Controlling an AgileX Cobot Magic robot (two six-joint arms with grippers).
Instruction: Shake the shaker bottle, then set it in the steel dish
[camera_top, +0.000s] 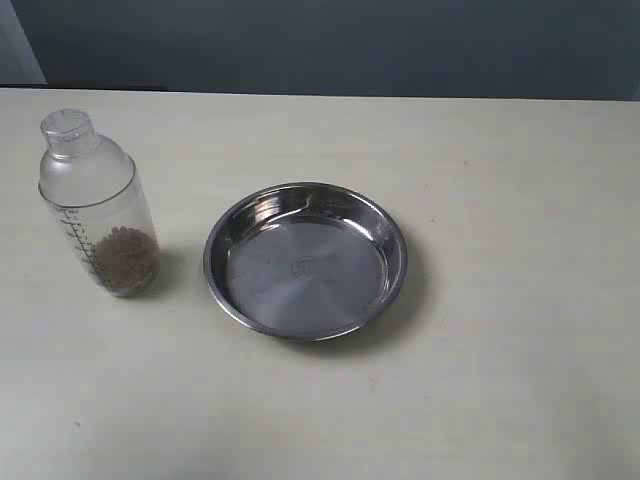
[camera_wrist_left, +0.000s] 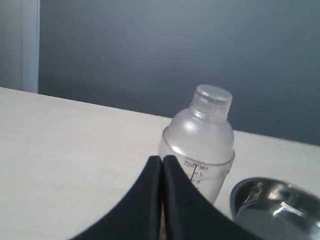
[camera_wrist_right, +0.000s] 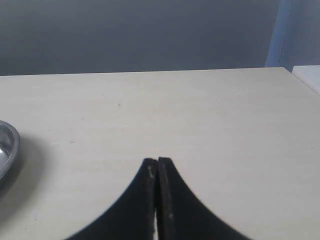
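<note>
The shaker bottle stands upright on the table at the left, clear, with a round cap, a printed scale and brown pellets at its bottom. To its right lies the steel dish, round, shiny and with nothing in it. Neither arm shows in the exterior view. In the left wrist view my left gripper is shut and holds nothing, with the shaker bottle standing a short way beyond its tips and the steel dish beside it. My right gripper is shut over bare table, far from the steel dish.
The pale table spreads wide around both objects. A dark grey wall runs behind its far edge. A white surface adjoins the table in the right wrist view.
</note>
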